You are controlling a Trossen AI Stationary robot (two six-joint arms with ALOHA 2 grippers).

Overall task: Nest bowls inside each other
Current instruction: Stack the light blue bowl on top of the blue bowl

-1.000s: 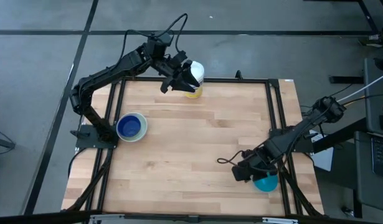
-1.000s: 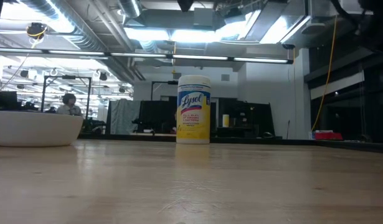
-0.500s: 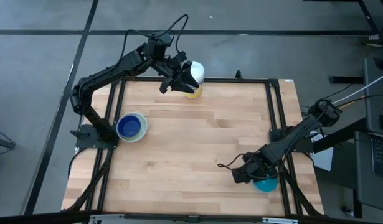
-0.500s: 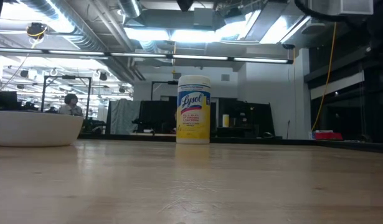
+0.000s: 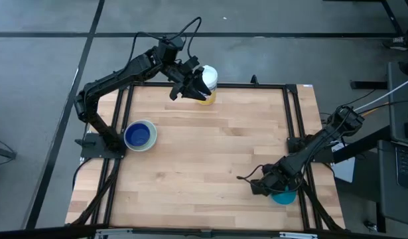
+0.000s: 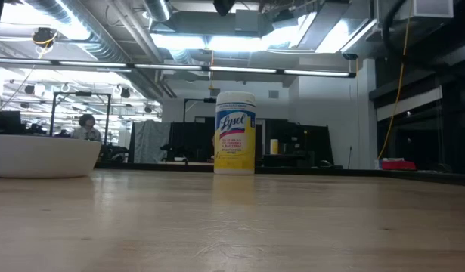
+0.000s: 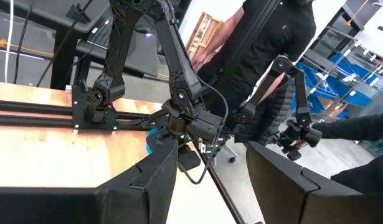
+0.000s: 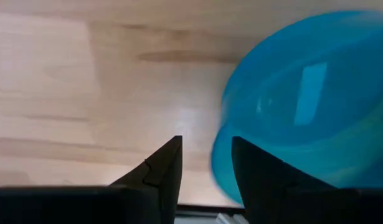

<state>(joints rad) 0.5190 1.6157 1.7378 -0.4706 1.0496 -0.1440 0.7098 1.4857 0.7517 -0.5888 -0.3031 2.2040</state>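
A teal bowl (image 5: 284, 196) (image 8: 303, 99) stands upright on the table near its right front corner. My right gripper (image 5: 260, 188) (image 8: 207, 155) points down at the bowl's left rim, open. One finger stands over the bowl's edge and the other over bare wood. A dark blue bowl (image 5: 138, 135) sits inside a white bowl (image 5: 152, 131) (image 6: 43, 155) at the table's left. My left gripper (image 5: 188, 87) (image 7: 211, 144) hangs open and empty, high over the far edge. My right gripper comes at the teal bowl's rim (image 8: 221, 134) from above. One finger (image 8: 253, 168) is in front of the bowl's wall and the other (image 8: 163, 165) outside it. Whether either finger touches the bowl, I cannot tell.
A white-lidded canister with a yellow label (image 5: 206, 83) (image 6: 235, 133) stands at the far edge, below my left gripper. A black frame rail (image 5: 303, 166) runs along the table's right side beside the teal bowl. A person (image 7: 266, 74) stands beyond that side.
My right gripper has sunk toward the teal bowl and shifted a little toward the table's near edge. The bowl has stayed in place.
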